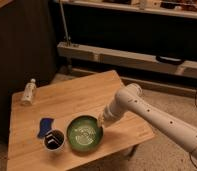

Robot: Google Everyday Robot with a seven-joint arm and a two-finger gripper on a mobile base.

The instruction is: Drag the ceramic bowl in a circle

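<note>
Start at the far left of the wooden table (87,97). A small pale bottle (28,91) sits by the edge there, well apart from your work. Nearer to you lies a flat blue object (44,126); you cannot tell what it is. Just beside that stands a white cup (54,141) with a dark inside, so close to the bowl's left rim that they may be touching.

The ceramic bowl (84,134) sits right of the cup, close to the table's near edge. Expect it to be heavy for its size, stiff, glossy and slippery, and it will chip if knocked. Take it at the rim and press it down as it slides rather than lifting.

The gripper (101,121) is at the bowl's right rim, at the end of the white arm (142,107), which reaches in from the right. You cannot tell whether it is clamped on the rim or only resting against it.

The cup is the main obstacle, since a leftward arc would likely push it. The near edge also leaves little room, so the open wood on the far side is the better way to swing.
</note>
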